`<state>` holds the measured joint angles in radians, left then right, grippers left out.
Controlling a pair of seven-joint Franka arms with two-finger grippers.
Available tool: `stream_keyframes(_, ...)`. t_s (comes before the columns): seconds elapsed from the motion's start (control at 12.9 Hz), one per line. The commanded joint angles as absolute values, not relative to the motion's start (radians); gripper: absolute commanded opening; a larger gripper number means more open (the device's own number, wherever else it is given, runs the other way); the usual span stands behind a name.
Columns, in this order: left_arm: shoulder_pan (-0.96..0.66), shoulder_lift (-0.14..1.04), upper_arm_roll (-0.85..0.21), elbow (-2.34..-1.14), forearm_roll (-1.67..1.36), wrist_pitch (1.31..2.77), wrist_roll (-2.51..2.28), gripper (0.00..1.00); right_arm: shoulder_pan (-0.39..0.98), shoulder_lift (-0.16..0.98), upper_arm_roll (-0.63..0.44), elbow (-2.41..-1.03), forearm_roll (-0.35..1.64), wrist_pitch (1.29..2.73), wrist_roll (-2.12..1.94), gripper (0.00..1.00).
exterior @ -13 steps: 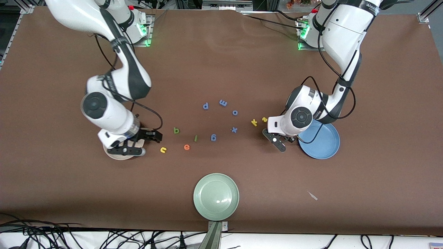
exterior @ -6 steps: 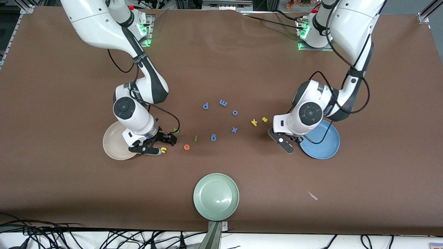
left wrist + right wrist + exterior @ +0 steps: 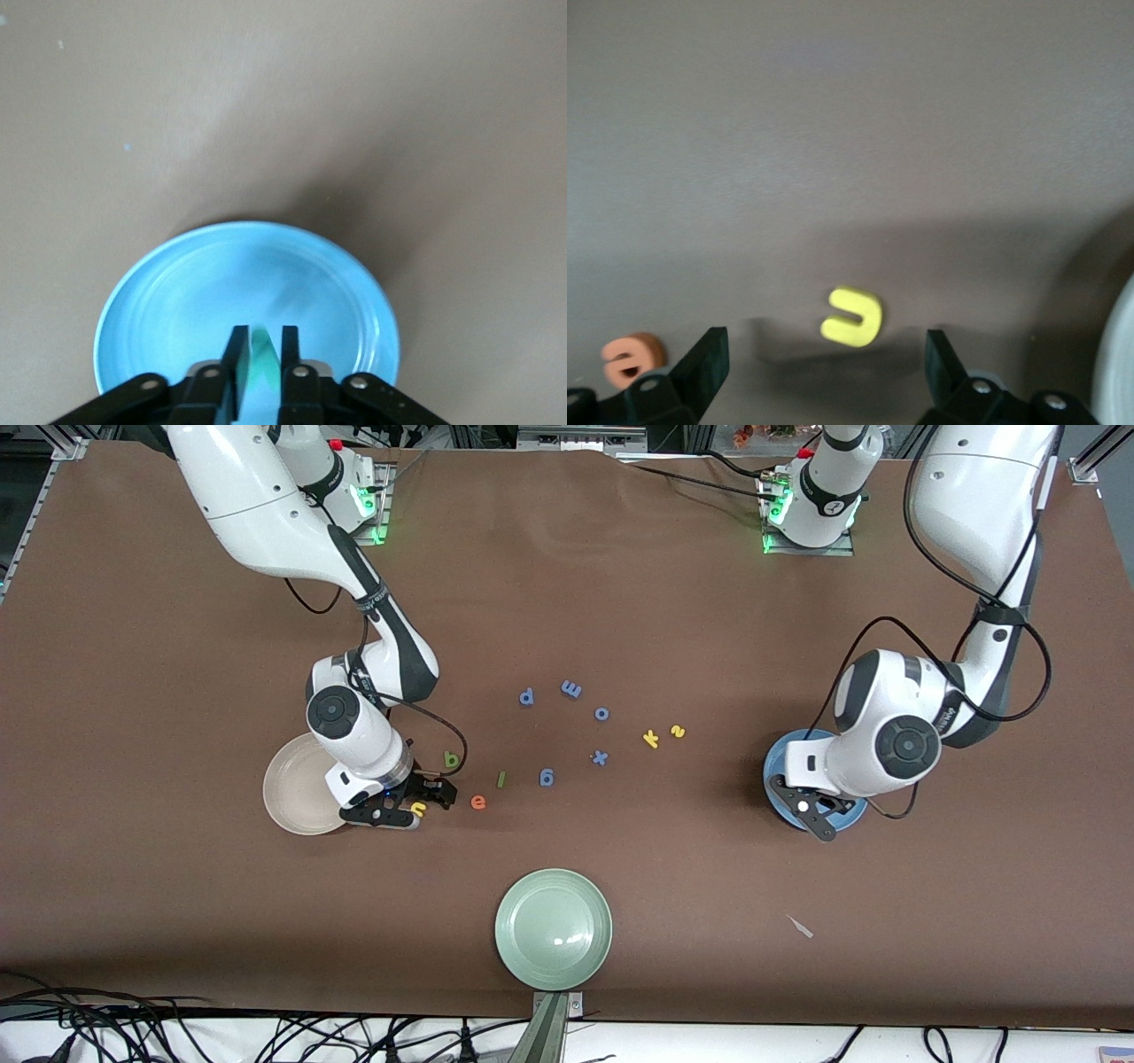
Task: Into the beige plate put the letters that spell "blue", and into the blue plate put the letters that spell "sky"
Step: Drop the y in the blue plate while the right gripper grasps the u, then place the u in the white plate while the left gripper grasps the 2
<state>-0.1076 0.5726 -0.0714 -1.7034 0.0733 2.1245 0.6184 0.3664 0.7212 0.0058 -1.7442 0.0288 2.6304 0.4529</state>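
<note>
The letters that spell "blue": all four on bare table, none in the beige plate (image 3: 288, 784).

- Beige plate: round, cream, shallow. Rim exposed from 6 round to 12 o'clock; my right arm covers its 3 o'clock edge.
- My right gripper (image 3: 403, 808) is low over the table at the plate's 3 o'clock rim, fingers spread wide. The yellow u (image 3: 852, 317) lies flat between them, touching neither; room on both flanks.
- Orange e (image 3: 478, 802) at 3 o'clock of the u, near, with a gap. Dark green b (image 3: 452, 759) at 1 o'clock. Green l (image 3: 501, 779) at 1 o'clock of the e.
- Blue p, m, o, x, g sit loosely mid-table; open cloth around them.
- Pale green plate (image 3: 553, 929) at 6 o'clock, near the table's front edge, well apart.
- Letters that spell "sky": yellow k (image 3: 651, 739) and yellow s (image 3: 678, 732) side by side on the table, clear all round.
- Blue plate (image 3: 115, 310): sky blue, raised rim. My left gripper (image 3: 263, 341) is over its inside, fingers drawn close on the teal y (image 3: 261, 354), a thin upright sliver.
</note>
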Motion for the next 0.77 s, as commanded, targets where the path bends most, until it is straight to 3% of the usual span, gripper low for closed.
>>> stream_keyframes(0.0, -0.127, 0.571, -0.083, -1.697, 0.097, 2.114, 0.606, 1.0, 0.36, 0.729, 0.006, -1.74, 0.002, 2.648, 0.454, 0.89)
stream_keyframes(0.23, -0.164, 0.555, -0.109, -1.689, 0.086, 2.1, 0.484, 1.0, 0.36, 0.73, 0.006, -1.74, -0.002, 2.648, 0.449, 0.73)
stream_keyframes(0.46, -0.173, 0.554, -0.19, -1.698, 0.083, 2.075, 0.251, 1.0, 0.359, 0.733, 0.006, -1.74, -0.002, 2.648, 0.443, 0.43)
stream_keyframes(0.7, -0.176, 0.561, -0.271, -1.718, 0.084, 2.083, -0.096, 1.0, 0.36, 0.732, 0.006, -1.74, 0.002, 2.645, 0.44, 0.07)
